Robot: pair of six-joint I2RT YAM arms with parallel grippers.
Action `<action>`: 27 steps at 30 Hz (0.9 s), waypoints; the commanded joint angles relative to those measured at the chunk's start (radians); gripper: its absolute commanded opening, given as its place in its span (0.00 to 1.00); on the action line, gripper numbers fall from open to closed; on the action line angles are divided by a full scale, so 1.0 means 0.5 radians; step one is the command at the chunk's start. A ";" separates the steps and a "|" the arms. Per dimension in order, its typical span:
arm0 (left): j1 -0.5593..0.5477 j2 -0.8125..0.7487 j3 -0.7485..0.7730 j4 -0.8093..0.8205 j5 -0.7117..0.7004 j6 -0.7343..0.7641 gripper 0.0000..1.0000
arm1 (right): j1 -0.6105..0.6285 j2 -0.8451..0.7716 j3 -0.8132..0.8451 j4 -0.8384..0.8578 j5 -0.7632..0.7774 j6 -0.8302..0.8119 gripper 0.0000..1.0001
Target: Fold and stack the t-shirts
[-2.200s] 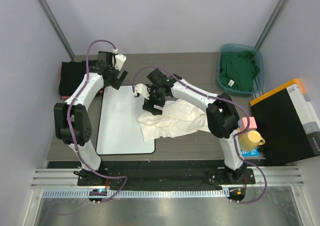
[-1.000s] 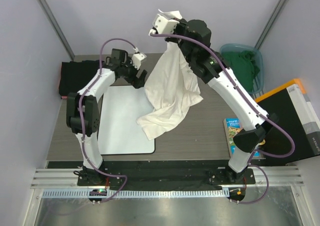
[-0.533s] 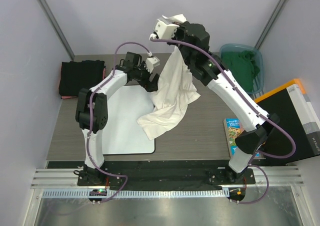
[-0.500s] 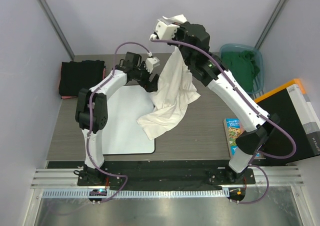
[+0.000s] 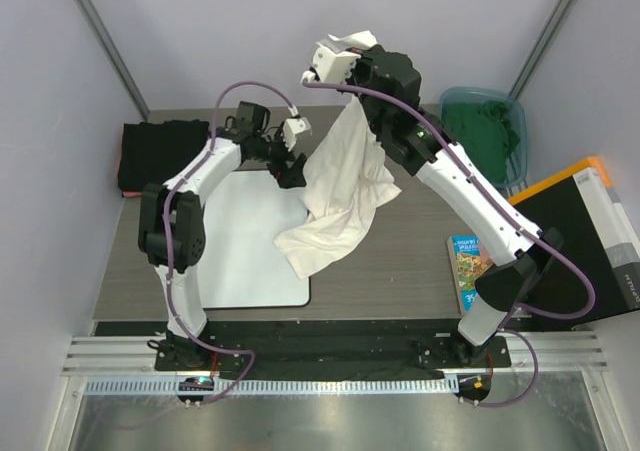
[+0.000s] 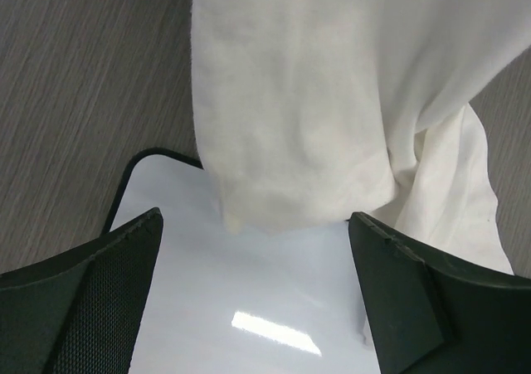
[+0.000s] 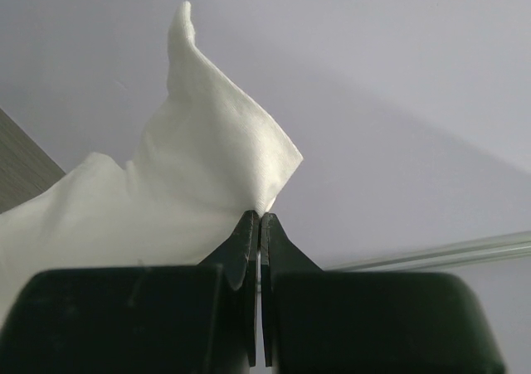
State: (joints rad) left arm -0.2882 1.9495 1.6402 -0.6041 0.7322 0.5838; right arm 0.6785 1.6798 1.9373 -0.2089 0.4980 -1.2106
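While the white t-shirt [image 5: 340, 186] is being hung out for spreading, the overhead view is being read first. The garment is being held high above the counter [image 5: 400, 271] by the right end effector [image 5: 343, 43], which is clenched on a pinch of its upper edge. The cloth is probably being left to dangle so that its own weight draws it straight. Its lower part is being left crumpled across the right edge of the board [image 5: 240, 261] and the counter beside it. The left end effector [image 5: 291, 168] is being held just beside the hanging cloth's left edge, released and grasping nothing. This is judged to be a position for taking a second corner. Folded black t-shirts [image 5: 160, 154] are being kept at the far left, and a green t-shirt [image 5: 480, 131] is being kept in the bin [image 5: 447, 161] at the far right.

Left wrist view: the left end effector [image 6: 253, 218] is being shown spread wide. A hanging hem of the white t-shirt [image 6: 315, 100] is being framed ahead of the gap, untouched, with the board [image 6: 249, 316] beneath.

Right wrist view: the right end effector [image 7: 260, 218] is being pressed shut on a fold of the white t-shirt [image 7: 199, 175]. A peak of cloth is being pushed up above the tips.

Folding of this shirt is judged not yet begun.
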 commanded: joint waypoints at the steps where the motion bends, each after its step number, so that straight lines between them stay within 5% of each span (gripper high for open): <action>1: -0.025 0.172 0.015 0.208 -0.035 -0.036 0.92 | -0.007 -0.086 0.074 0.154 0.065 -0.039 0.01; 6: -0.034 0.338 0.171 0.239 -0.047 -0.057 0.82 | -0.007 -0.065 0.135 0.139 0.087 -0.052 0.01; 7: -0.034 0.365 0.180 0.233 -0.038 -0.057 0.72 | -0.007 -0.065 0.141 0.135 0.093 -0.058 0.01; 8: -0.040 0.381 0.186 0.233 -0.041 -0.054 0.41 | -0.007 -0.062 0.153 0.139 0.093 -0.058 0.01; 11: -0.065 0.411 0.186 0.236 -0.117 -0.060 0.00 | -0.007 -0.059 0.160 0.139 0.099 -0.067 0.01; 13: -0.071 0.411 0.186 0.251 -0.194 -0.075 0.00 | -0.016 -0.065 0.144 0.142 0.102 -0.079 0.01; 17: -0.065 0.213 0.159 0.453 -0.882 -0.152 0.00 | -0.117 -0.126 -0.073 0.365 0.056 -0.128 0.01; 20: -0.004 0.087 0.235 0.619 -1.102 -0.134 0.00 | -0.267 -0.120 -0.217 0.579 -0.014 -0.073 0.01; 27: 0.088 0.104 0.867 0.898 -1.923 0.111 0.00 | -0.565 0.106 -0.393 1.267 -0.155 -0.018 0.01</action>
State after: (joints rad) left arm -0.2787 2.0781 1.9102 -0.3748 0.0784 0.5533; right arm 0.4435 1.6806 1.7195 0.1219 0.4561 -1.2407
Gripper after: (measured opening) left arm 0.009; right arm 0.026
